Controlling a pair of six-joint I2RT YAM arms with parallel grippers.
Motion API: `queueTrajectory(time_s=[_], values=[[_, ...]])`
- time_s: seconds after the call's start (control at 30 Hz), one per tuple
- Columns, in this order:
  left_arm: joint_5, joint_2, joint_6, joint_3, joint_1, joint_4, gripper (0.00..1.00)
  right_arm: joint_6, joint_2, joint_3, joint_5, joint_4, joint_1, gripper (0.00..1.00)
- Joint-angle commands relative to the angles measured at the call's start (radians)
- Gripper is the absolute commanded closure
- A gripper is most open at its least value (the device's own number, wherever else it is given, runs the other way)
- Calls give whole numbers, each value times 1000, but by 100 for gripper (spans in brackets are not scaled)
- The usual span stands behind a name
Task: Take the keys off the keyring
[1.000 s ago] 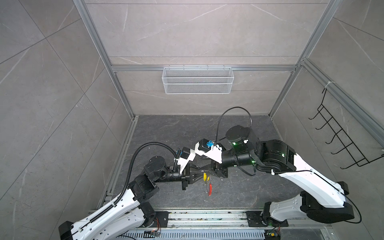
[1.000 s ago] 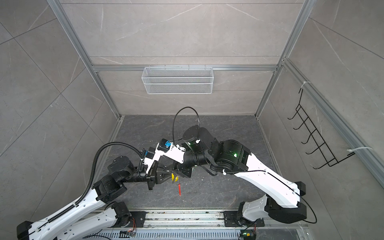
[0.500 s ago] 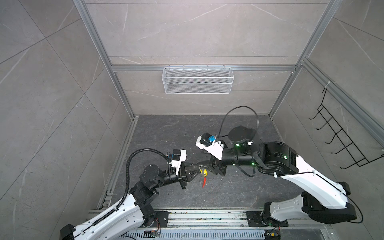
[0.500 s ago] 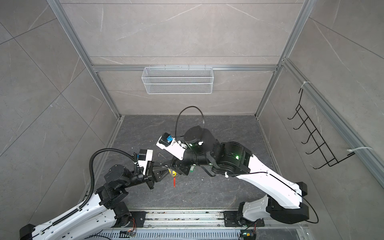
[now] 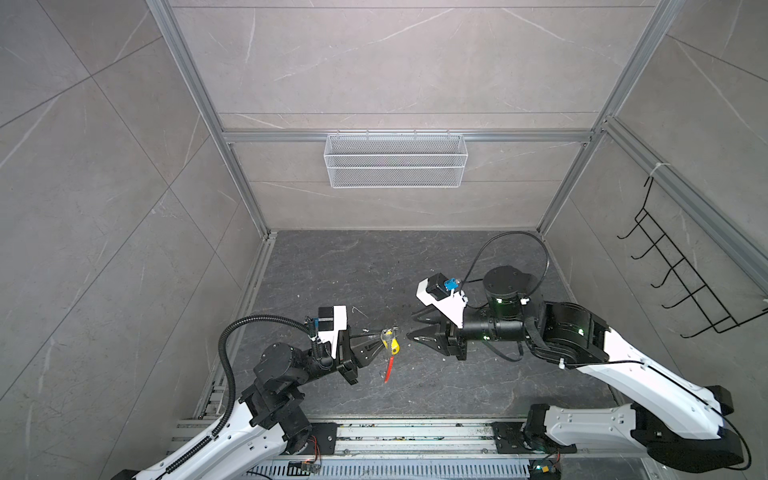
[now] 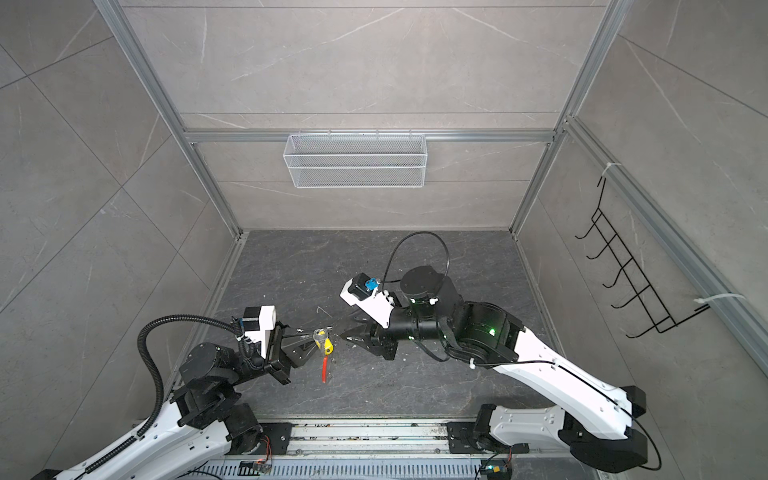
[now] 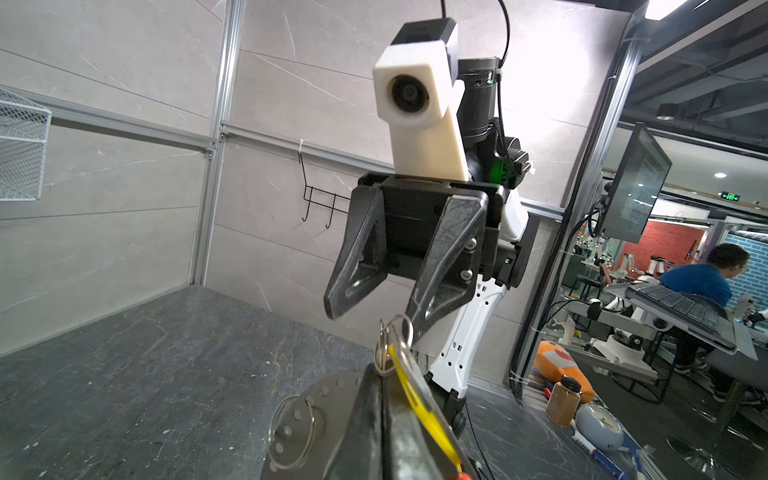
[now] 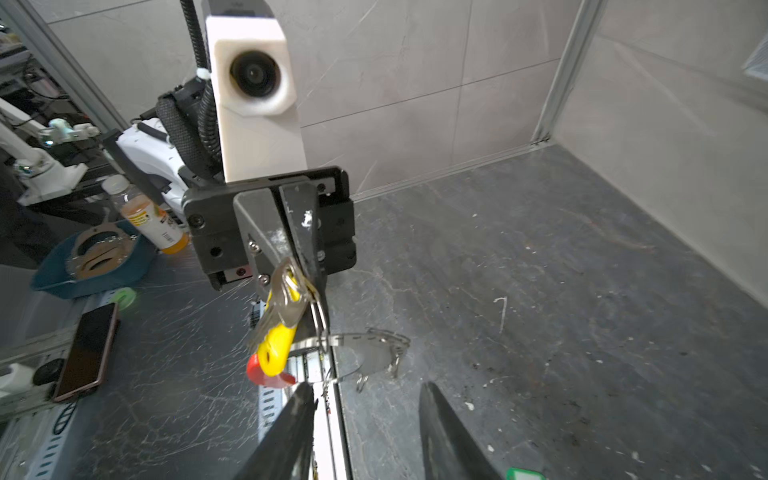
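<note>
Pinching the keyring (image 5: 389,368), with its yellow tag (image 5: 393,346) dangling just below the tips, the left gripper (image 5: 382,334) has drawn back. Right of it, the right gripper (image 5: 411,328), jaws spread, has pulled clear. Dark stone floor (image 5: 332,266), grey tiled walls (image 5: 395,62).

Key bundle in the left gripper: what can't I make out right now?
- Green tag: only a sliver, cut off by the right wrist view's bottom edge.
- How the left gripper holds the key bundle: in both wrist views, rings and fingers hide what's pinched.
- Red piece: right wrist view, mostly behind the yellow tag; tiny in both top views.
</note>
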Motion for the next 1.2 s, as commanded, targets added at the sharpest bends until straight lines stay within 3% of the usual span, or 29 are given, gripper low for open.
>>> queueTrajectory(time_s=[0.0,0.2,0.53,0.6,0.7,1.17], values=[[-10,-13,29,23,3,20,100,24,9,-7,-136,63,-9,60],[-14,-16,30,21,3,12,100,26,28,-3,-200,83,-15,64],[1,-16,29,24,3,11,100,22,67,9,-190,74,-19,79],[4,-14,29,25,3,13,100,22,74,15,-189,71,-18,78],[6,-15,31,28,3,9,100,25,75,19,-148,70,-20,64],[4,-12,29,26,3,2,100,28,83,24,-184,75,-31,86]])
